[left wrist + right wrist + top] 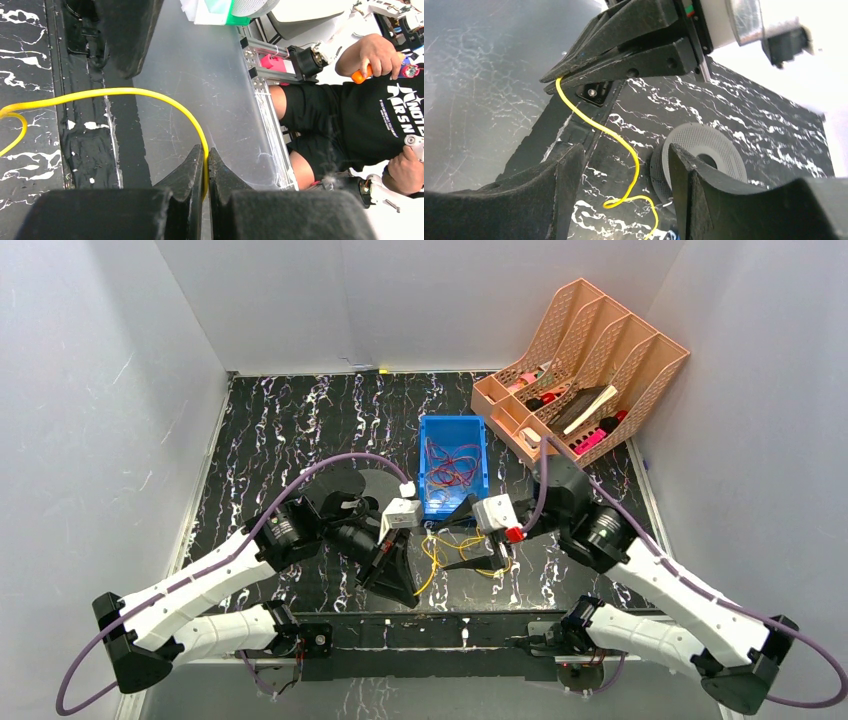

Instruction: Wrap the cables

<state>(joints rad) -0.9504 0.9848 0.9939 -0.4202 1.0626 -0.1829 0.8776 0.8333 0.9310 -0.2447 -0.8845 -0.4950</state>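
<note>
Left gripper (206,151): clamped shut on the yellow cable (125,91), pinching it right at the tips.
Yellow cable: arcing out of that grip, then dropping onto the table (290,430); rest of it lying in a loose tangle at 6 o'clock from the bin (428,455), between the two grippers.
Right gripper (623,152): spread wide, gripping nothing, hanging high over a curl of the yellow cable, with no contact that can be made out.
Red cables (455,465): heaped inside the bin, well clear of both grippers.
Disc (704,150): grey, flat on the table, just beyond the left gripper.
Rack (600,350): orange, at 2 o'clock from the bin, small items in its slots.
</note>
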